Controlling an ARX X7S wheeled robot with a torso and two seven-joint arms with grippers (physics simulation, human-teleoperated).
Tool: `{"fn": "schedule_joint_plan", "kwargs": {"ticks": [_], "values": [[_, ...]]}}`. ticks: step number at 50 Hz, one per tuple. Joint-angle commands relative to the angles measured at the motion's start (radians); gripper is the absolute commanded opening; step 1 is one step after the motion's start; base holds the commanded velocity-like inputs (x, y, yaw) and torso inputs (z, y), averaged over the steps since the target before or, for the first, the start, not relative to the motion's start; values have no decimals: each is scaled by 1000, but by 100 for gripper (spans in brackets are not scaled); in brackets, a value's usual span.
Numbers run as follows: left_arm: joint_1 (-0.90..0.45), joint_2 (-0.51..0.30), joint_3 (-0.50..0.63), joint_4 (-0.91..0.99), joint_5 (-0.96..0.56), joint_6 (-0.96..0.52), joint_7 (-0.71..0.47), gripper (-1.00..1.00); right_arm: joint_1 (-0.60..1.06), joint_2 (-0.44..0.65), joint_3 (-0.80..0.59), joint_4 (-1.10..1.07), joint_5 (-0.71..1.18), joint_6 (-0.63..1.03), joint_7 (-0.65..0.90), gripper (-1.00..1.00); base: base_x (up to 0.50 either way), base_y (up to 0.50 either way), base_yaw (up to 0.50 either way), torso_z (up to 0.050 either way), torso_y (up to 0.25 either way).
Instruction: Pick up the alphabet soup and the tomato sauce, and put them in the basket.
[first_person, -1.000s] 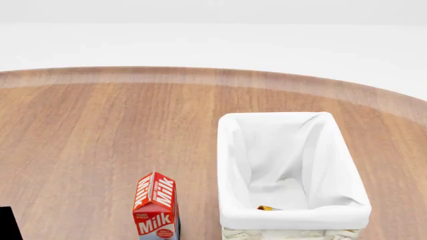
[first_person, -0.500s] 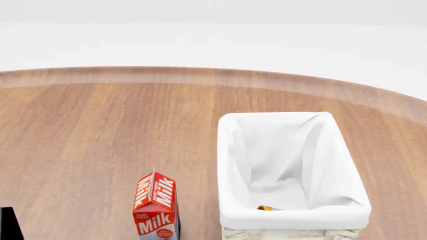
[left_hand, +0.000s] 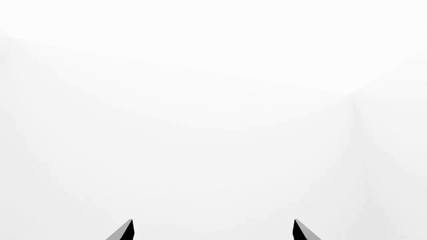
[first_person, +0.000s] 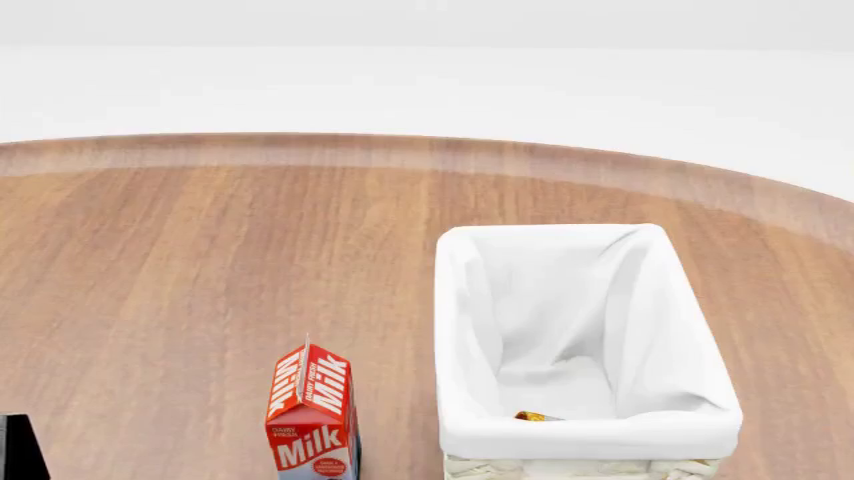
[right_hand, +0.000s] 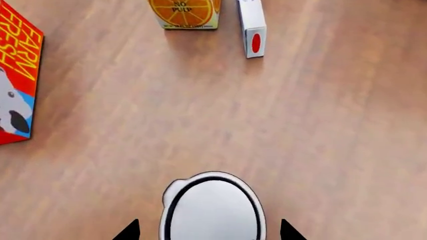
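While the basket (first_person: 587, 440) sat at lower right, the left gripper (left_hand: 212, 231) gaped empty. The right gripper (right_hand: 210, 231) straddled a pale-lidded can (right_hand: 212, 210); grip unclear.

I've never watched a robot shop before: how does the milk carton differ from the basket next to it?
The milk carton is red with white lettering; the basket is cream-white with a cloth lining. The carton is narrow and closed on top; the basket is far wider and open. Both stand upright on the wooden table.

The rectangular cream-white wicker basket (first_person: 583, 340) with white cloth lining stands upright on the wooden table; a small orange-yellow scrap shows inside.
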Motion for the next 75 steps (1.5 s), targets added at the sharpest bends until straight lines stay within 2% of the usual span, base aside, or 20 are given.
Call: {"fn": "schedule_joint_plan", "kwargs": {"ticks": [1,34,35,45,53,63,71,74,75], "values": [[1,-2,4,-2,1,1,-2,100,-12,-16,-4,51,-21,-31,-42,100,0,0,0,0,0],[-5,-3,12,-15,9,3,-7,100,-28,-40,-10,137,-57,-86,-114,100,0,0,0,0,0],[-5,-4,12,-14,6,2,-7,100,-29,-39,-9,135,-58,-87,-109,-100,0,0,0,0,0],[-4,-5,14,-13,6,4,-9,100,-7,-3,-4,43,-67,-47,-19,-100,0,0,0,0,0],[-1,-7,14,-20,2,13,-10,100,74,87,56,-204,15,31,143,-100,0,0,0,0,0],[-3,-11,13,-6,1,4,-14,100,319,162,174,-447,252,164,376,-100,0,0,0,0,0],[-4,-13,12,-9,1,7,-15,100,478,185,240,-503,404,194,471,-100,0,0,0,0,0],[-1,-17,9,11,0,-5,-19,100,649,201,282,-529,577,218,567,-100,0,0,0,0,0],[-2,-17,8,9,-2,-3,-19,100,651,201,282,-523,569,221,557,-100,0,0,0,0,0]]}}
